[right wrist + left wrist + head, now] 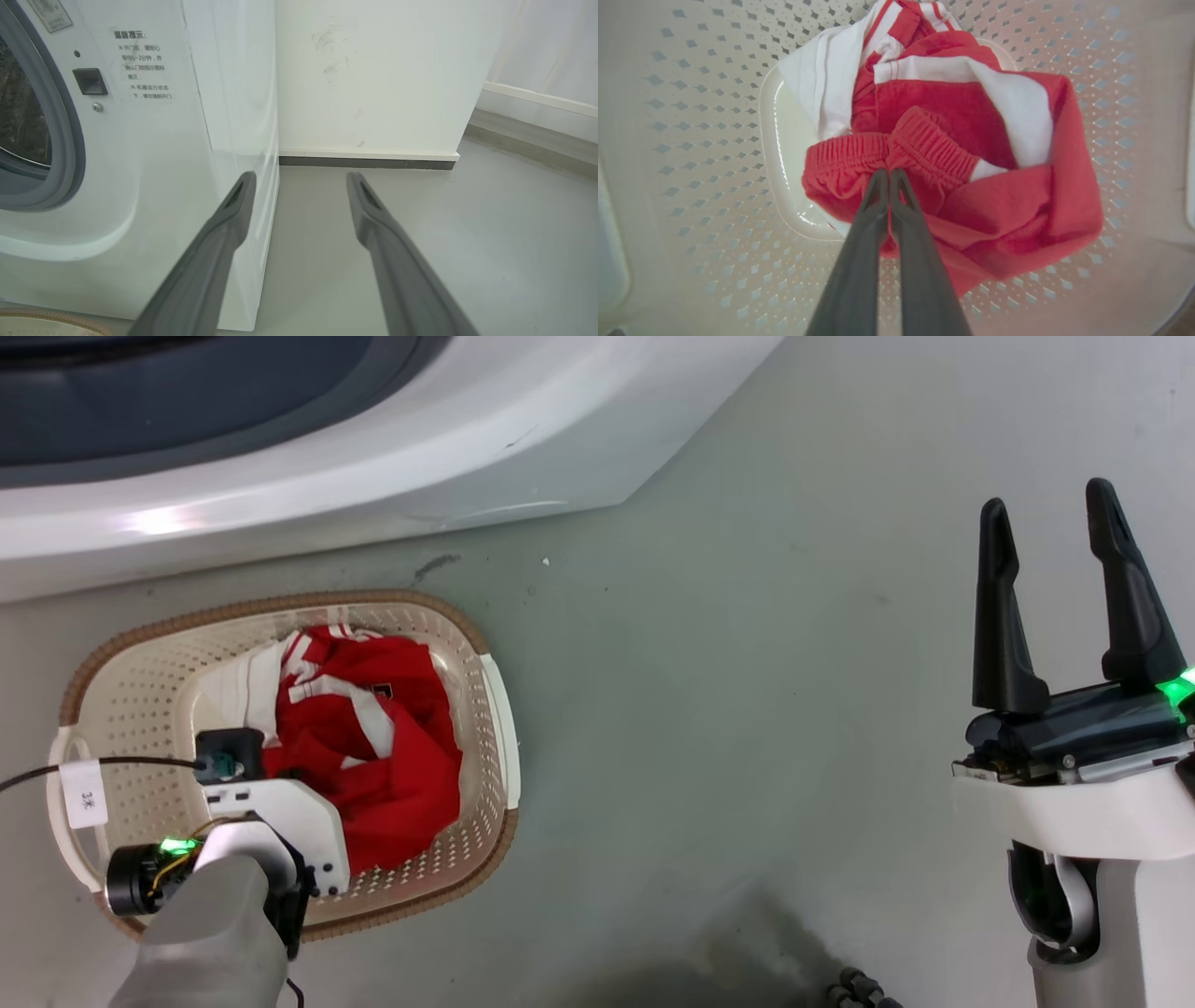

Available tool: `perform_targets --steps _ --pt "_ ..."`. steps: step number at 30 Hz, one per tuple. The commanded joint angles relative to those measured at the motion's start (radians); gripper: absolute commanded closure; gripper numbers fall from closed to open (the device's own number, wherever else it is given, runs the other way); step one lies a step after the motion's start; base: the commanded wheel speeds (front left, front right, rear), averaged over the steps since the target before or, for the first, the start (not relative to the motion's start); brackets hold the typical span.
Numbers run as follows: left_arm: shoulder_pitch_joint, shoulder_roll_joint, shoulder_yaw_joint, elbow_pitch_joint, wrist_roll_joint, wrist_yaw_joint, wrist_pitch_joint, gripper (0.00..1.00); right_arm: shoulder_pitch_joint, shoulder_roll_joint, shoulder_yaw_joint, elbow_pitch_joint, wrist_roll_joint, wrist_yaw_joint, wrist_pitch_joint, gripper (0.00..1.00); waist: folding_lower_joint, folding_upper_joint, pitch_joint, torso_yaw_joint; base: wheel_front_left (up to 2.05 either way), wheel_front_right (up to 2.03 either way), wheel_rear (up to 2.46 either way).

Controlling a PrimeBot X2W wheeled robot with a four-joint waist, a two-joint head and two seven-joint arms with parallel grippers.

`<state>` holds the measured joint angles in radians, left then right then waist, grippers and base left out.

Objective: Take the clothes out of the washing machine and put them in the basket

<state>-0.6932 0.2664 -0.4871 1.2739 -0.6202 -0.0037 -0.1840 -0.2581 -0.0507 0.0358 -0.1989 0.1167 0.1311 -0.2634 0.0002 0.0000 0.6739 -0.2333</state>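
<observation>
At the left of the head view, the basket (280, 604) sits on the grey floor (747, 709) just in front of the washing machine (392, 457), whose white front runs across the top. The left arm (224, 933) reaches down into the basket from its near end. A black cable with a white tag (84, 793) crosses the basket's left handle.

The clothes (373, 756) lie bunched inside the basket, red with white stripes, mostly toward its right half. In the left wrist view, the left gripper (889, 171) has its two fingers pressed together, pinching the gathered elastic waistband of the clothes (952, 121). The basket's perforated wall (700, 140) surrounds them.

Well to the right, over bare floor, the right gripper (1047, 495) points forward with its fingers spread and nothing between them. The right wrist view shows the same right gripper (301, 176) with its fingers spread, facing the washing machine's corner (140, 163), its grey-rimmed porthole (70, 140) and a white wall (373, 70).
</observation>
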Motion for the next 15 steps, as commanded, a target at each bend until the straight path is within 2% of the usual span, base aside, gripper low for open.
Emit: perform_targets --steps 1,4,5,6,7,12,15 --pt "-0.026 0.002 -0.004 0.005 0.006 0.028 0.004 1.00 -0.020 0.001 -0.005 -0.004 0.004 -0.001 -0.002 0.00 -0.0002 0.0000 0.039 0.008 0.00 0.00 0.00" --pt "-0.036 0.011 -0.001 0.009 -0.002 0.035 0.010 1.00 -0.029 0.001 -0.005 -0.002 0.006 -0.001 -0.002 0.00 -0.0002 0.0000 0.047 0.006 0.00 0.00 0.00" --pt "-0.037 0.012 -0.003 0.009 -0.002 0.031 0.012 0.69 -0.031 0.001 -0.005 0.000 0.007 -0.001 -0.002 0.00 -0.0002 0.0000 0.047 0.005 0.00 0.00 0.00" --pt "-0.040 0.015 -0.012 0.009 0.007 0.028 0.007 0.04 -0.031 0.001 -0.007 0.004 0.008 -0.001 -0.002 0.00 -0.0002 0.0000 0.043 0.006 0.00 0.00 0.00" --pt "-0.043 0.018 -0.015 0.009 0.012 0.031 -0.004 0.00 -0.029 0.001 -0.008 0.008 0.008 -0.001 -0.002 0.00 -0.0002 0.0000 0.038 0.007 0.00 0.00 0.00" --pt "-0.024 0.007 -0.021 0.011 0.012 0.022 -0.039 0.00 -0.006 0.001 -0.008 0.026 0.011 -0.001 -0.002 0.00 -0.0002 0.0000 -0.006 0.017 0.00 0.00 0.00" --pt "-0.001 -0.003 0.001 -0.005 -0.005 0.007 -0.074 0.00 0.014 0.001 -0.001 0.043 0.003 -0.001 -0.002 0.00 -0.0002 0.0000 -0.073 0.035 0.00 0.00 0.00"
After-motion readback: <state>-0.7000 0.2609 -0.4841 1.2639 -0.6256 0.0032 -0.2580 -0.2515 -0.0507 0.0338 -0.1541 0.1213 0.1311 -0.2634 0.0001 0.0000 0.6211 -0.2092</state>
